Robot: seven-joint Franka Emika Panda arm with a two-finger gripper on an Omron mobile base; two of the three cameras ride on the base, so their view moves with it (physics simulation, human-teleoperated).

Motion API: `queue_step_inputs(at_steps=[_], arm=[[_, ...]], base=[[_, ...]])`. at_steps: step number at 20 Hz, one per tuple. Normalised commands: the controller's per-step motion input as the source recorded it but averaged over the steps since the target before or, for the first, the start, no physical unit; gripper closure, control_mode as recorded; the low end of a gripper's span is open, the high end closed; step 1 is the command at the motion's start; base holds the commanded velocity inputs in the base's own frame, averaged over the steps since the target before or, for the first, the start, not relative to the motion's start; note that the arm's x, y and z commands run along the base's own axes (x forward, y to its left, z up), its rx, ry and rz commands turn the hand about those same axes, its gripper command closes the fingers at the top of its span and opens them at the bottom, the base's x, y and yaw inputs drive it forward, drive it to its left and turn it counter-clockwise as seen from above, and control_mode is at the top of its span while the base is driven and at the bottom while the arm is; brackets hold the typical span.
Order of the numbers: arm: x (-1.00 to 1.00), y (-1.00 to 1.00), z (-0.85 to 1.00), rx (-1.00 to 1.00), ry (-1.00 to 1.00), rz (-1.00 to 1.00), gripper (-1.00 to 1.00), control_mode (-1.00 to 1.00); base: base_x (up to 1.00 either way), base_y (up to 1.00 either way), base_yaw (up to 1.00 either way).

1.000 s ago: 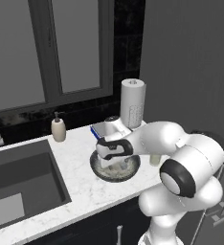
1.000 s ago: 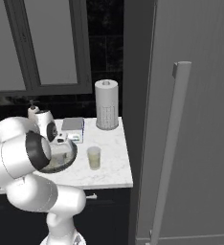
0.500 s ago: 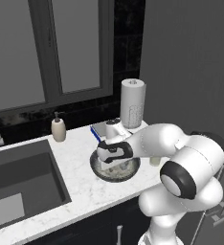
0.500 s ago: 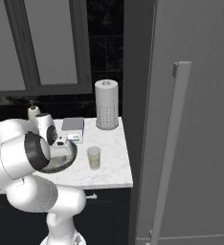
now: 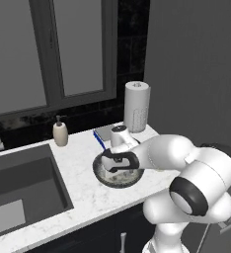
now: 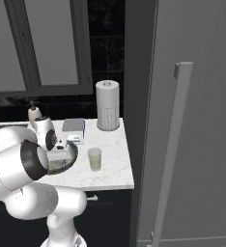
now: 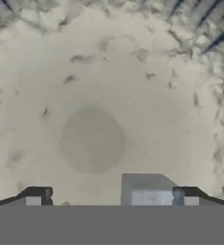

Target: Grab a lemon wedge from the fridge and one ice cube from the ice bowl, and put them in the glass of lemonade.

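I have the gripper (image 7: 111, 201) down inside the ice bowl (image 5: 101, 174), jaws spread wide with an ice cube between them. In the hand view the two fingertips (image 7: 36, 196) sit low over the bowl's pale speckled floor, and a small pale cube (image 7: 145, 190) lies just beside the right-hand tip, between the two. The bowl rests on the white marble counter (image 5: 83, 197) next to the sink (image 5: 23, 192). The glass of lemonade (image 6: 94, 159) stands on the counter just right of the bowl. The fridge (image 6: 192, 120) is closed.
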Motion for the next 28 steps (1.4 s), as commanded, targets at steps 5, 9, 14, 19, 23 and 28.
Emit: queue_step_inputs(at_steps=[5,9,14,19,23,28], arm=[[0.0,0.0,-0.04,0.0,0.0,0.0,-1.0,-1.0],[0.0,0.0,0.0,0.0,0.01,0.0,1.0,-1.0],[0.0,0.0,0.0,0.0,0.0,0.0,1.0,-1.0],[0.01,0.0,0.12,0.0,0.01,0.0,1.0,-1.0],[-0.38,0.0,0.94,0.0,-0.19,0.03,1.0,-1.0],[-0.51,0.0,0.99,0.0,-0.25,0.02,1.0,-1.0]], base=[[0.0,0.0,0.0],[0.0,0.0,0.0],[0.0,0.0,0.0],[0.0,0.0,0.0],[0.0,0.0,0.0],[0.0,0.0,0.0]])
